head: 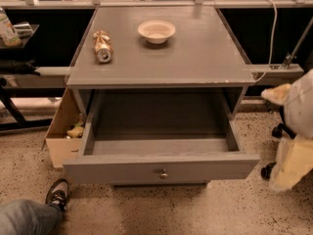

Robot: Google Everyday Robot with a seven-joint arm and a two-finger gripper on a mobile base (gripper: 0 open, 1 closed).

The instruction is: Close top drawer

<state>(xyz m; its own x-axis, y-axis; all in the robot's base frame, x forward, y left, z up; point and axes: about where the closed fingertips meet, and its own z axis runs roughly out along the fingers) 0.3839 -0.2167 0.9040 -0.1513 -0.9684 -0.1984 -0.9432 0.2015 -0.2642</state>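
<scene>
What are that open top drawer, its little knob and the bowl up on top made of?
Top drawer: looks like wood boards painted matt grey, going by the even flat colour and thick square edges. Knob: small, round and glinting, probably metal. Bowl: pale cream and dull, perhaps paper or plastic; the look leaves it open. The gripper is in view at the right edge.
</scene>
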